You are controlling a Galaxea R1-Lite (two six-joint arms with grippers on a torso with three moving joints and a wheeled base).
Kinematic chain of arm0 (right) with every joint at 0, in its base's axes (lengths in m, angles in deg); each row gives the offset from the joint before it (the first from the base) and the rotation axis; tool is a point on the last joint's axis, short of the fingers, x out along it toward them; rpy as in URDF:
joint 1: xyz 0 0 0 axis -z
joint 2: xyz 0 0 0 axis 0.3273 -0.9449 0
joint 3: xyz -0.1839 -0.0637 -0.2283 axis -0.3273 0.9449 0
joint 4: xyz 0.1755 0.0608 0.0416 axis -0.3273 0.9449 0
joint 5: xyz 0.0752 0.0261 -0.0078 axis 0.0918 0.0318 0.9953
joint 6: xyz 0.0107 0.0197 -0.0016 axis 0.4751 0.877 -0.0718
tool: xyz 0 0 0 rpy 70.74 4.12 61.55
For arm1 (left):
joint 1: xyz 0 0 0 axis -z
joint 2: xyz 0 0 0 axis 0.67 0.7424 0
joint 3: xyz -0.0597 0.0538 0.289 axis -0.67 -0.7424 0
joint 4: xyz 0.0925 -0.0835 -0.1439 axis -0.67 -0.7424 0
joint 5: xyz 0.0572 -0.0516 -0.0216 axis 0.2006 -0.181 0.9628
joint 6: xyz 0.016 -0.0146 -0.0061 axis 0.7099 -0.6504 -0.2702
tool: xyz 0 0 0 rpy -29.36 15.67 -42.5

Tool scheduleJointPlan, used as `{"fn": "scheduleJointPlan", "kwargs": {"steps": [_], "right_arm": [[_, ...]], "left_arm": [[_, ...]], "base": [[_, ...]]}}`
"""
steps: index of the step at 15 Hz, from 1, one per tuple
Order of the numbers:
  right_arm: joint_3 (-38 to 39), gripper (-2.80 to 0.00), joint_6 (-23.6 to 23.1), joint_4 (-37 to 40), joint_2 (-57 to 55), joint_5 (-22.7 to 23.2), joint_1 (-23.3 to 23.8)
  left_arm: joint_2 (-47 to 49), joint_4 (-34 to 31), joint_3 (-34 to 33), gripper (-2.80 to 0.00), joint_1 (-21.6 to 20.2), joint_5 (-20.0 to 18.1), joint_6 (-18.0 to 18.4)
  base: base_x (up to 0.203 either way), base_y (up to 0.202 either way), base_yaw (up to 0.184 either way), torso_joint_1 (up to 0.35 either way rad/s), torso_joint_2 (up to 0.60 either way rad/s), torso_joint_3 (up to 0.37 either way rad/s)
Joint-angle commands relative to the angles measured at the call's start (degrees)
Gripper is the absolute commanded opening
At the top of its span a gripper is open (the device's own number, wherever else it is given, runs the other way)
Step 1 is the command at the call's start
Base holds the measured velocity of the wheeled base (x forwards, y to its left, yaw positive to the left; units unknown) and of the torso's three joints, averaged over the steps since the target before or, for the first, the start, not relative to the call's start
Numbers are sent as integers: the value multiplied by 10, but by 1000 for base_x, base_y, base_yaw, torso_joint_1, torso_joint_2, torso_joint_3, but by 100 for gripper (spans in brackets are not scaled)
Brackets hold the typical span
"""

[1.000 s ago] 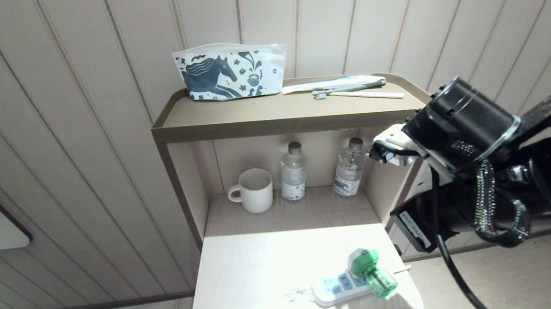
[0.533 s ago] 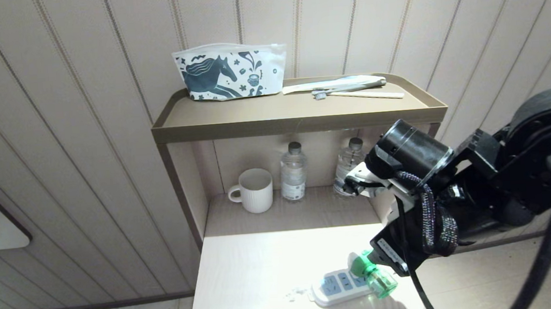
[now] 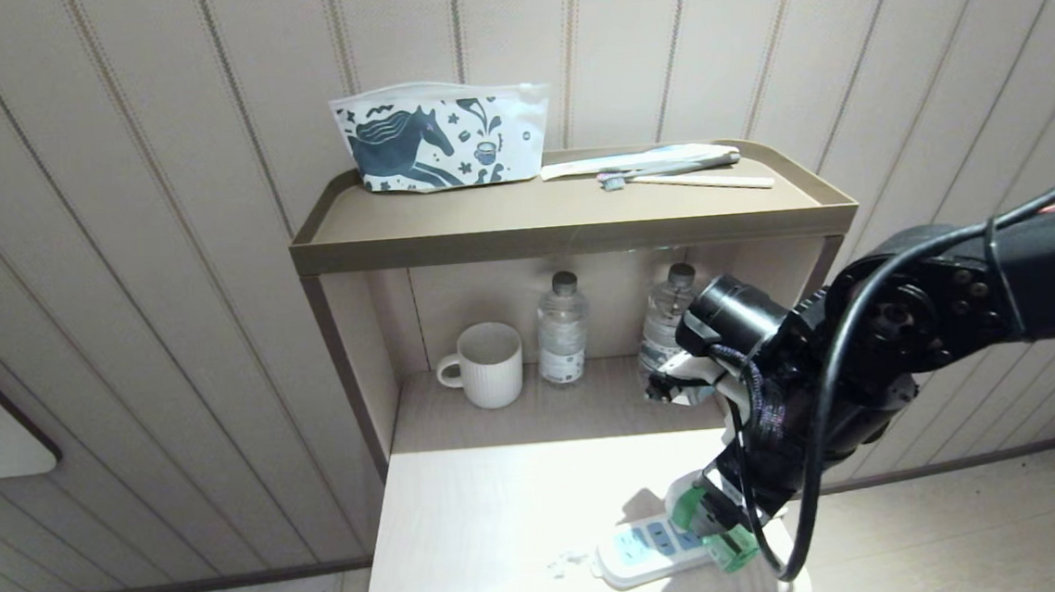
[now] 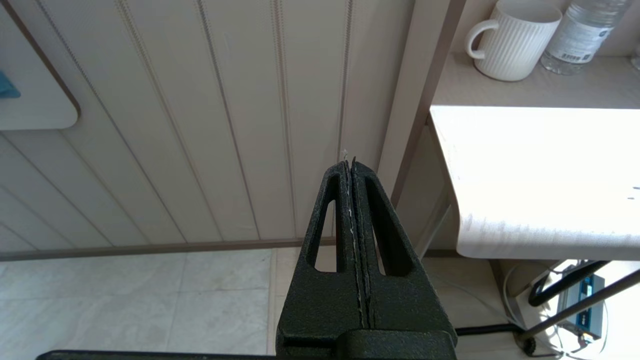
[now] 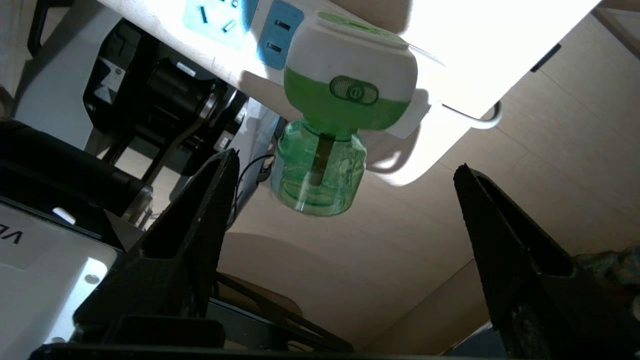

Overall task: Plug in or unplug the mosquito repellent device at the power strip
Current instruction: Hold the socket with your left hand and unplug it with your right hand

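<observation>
Device: you see the small mosquito repellent device [image 5: 350, 95] with its rounded white-and-green head and translucent green liquid bottle, seated in the end socket of the power strip, its bottle jutting past the surface edge
Strip: your long flat white power strip [image 3: 643, 551] with pale blue socket faces lies near the front right corner of the pale wooden surface [image 3: 506, 520]; a thin white cord leaves its end by the device
Right end effector [image 5: 345, 190]: your fingers stand wide apart, one on each side of the green bottle, touching nothing; in the head view the arm reaches in from the right, partly covering the device
Left end effector [image 4: 353, 165]: your fingers are pressed together, holding nothing, parked low beside the surface's left side, above the tiled floor
Shelf behind: you have a white ribbed mug [image 3: 486, 364] and two clear water bottles [image 3: 561, 331] in the niche
Top shelf: a horse-print pouch [image 3: 437, 137] and a toothbrush [image 3: 686, 178]
</observation>
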Motion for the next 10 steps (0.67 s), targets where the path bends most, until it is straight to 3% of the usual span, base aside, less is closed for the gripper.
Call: {"fn": "scheduleJointPlan", "kwargs": {"steps": [1,10], "right_arm": [[-3,0,-40,1,-38,17,10],[-46,0,-95,-24,-121,30,19]], "left_arm": [[1,-1,0,-280,0,0,0],[1,-1,0,-280,0,0,0]], "base": [[0,0,0,0,0,0],[0,0,0,0,0,0]]}}
